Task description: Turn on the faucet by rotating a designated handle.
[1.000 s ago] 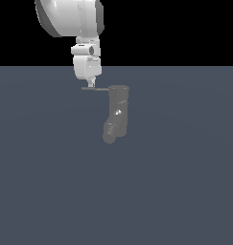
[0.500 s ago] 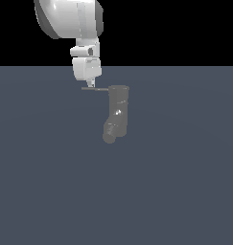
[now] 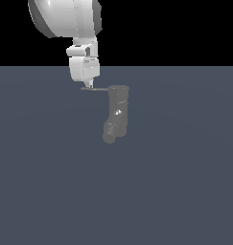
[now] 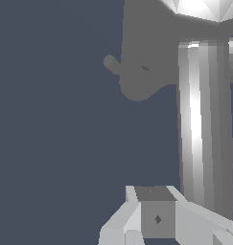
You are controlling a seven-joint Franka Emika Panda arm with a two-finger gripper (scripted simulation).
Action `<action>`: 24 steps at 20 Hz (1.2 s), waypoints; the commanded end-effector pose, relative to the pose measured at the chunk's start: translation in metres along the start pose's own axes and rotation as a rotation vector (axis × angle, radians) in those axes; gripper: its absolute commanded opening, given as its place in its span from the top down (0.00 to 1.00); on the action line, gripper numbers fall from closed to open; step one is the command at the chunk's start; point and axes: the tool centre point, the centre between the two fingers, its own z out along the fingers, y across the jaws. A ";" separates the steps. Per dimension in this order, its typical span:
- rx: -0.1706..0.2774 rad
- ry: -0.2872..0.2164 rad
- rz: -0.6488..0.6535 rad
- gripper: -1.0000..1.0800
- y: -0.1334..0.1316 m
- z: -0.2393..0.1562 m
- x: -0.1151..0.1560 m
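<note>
while the handle (image 3: 95,89) lies level, pointing to the exterior view's left, the gripper (image 3: 89,86) state is unclear.

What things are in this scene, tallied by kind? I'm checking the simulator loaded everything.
Faucet, grey, upright: 1
Handle, thin grey rod at the faucet's top: 1
Robot arm with gripper, white: 1
Total: 3
</note>
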 end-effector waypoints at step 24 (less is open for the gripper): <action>-0.002 0.001 0.001 1.00 0.067 0.000 0.003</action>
